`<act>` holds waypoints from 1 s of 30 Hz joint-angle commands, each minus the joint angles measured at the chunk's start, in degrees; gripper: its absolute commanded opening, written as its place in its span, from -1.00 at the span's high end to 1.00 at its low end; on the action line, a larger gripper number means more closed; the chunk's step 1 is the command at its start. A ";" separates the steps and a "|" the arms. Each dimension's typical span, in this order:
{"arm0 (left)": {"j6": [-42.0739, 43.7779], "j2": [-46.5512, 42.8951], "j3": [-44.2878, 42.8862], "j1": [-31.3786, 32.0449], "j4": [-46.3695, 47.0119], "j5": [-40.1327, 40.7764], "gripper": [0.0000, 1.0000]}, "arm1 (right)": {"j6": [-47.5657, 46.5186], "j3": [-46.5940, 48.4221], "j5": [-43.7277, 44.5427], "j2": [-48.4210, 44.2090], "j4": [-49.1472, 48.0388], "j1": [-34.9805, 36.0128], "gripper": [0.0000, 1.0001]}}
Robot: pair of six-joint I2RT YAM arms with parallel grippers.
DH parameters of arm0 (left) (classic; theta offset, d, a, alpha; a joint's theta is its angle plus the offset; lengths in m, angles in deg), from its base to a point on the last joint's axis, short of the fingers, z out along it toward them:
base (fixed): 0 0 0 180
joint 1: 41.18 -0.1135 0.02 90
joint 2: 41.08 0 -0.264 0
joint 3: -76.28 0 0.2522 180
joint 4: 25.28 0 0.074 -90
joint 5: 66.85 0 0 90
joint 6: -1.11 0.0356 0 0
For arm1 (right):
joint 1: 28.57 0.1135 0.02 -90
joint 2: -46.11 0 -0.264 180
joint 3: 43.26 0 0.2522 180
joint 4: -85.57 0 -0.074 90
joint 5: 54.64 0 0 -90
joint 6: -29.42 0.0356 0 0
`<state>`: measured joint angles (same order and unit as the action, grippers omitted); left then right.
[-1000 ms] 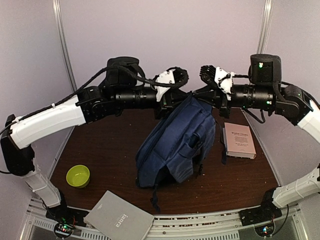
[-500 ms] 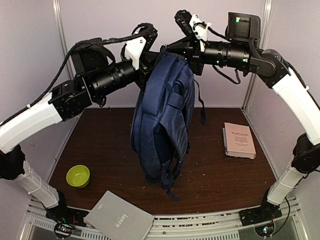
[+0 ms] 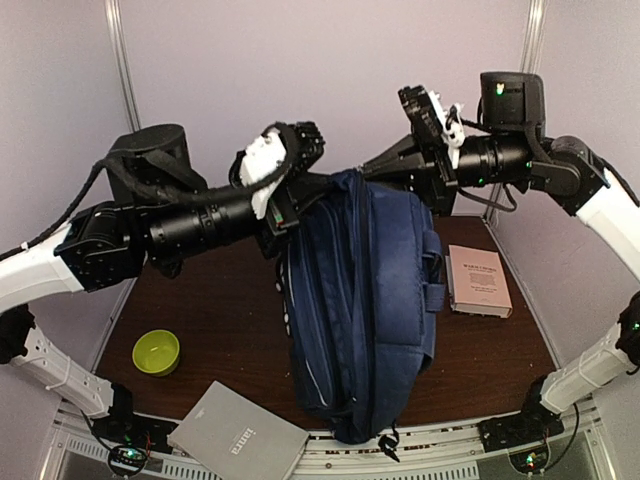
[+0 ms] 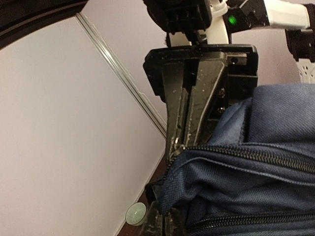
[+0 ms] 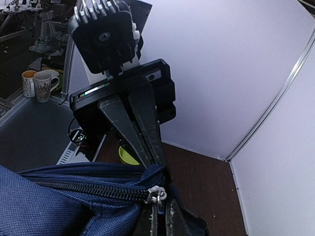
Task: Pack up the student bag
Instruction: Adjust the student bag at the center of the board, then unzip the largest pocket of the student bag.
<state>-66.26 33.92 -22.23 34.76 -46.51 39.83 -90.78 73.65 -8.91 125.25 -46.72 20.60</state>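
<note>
Student bag (image 3: 360,310) | now lower, nearer, probably airborne | left hand (image 3: 308,196), right hand (image 3: 388,166) clamped on top

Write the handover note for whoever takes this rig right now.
Left gripper: shut on the bag at its top edge.
Right gripper: shut on the same edge, by a zip pull.
The bag hangs between them over the table; the zips in view are closed.
Book, bowl and grey notebook lie on the table, outside the bag.
Done: bag lifted.
Left: set it down, open it, pack the items.
</note>
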 commanded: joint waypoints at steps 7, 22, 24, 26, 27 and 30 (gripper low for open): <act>0.78 -8.61 -0.15 -3.26 -7.40 3.64 1.00 | -3.89 -18.75 15.27 -17.05 -12.51 -3.89 1.00; 9.92 7.13 -15.87 -15.03 -7.78 12.17 1.00 | -2.29 -16.39 47.79 -22.96 2.68 7.70 1.00; 13.75 9.86 -19.92 -15.20 -6.13 14.92 1.00 | 0.35 -20.27 48.96 -23.67 -0.61 7.68 1.00; 17.89 11.81 -24.24 -15.85 -2.80 17.76 1.00 | 3.09 -24.88 48.42 -23.45 -6.05 7.73 1.00; 20.01 12.90 -26.67 -16.00 -1.27 18.40 1.00 | 4.33 -26.81 48.16 -22.71 -8.80 7.71 1.00; 26.54 17.25 -36.09 -16.08 -0.69 16.72 1.00 | 8.26 -29.62 48.75 -18.40 -16.87 7.77 1.00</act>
<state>-50.13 52.65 -44.09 24.77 -62.02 41.21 -90.08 47.42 34.56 104.96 -54.76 28.62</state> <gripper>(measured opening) 0.011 0.041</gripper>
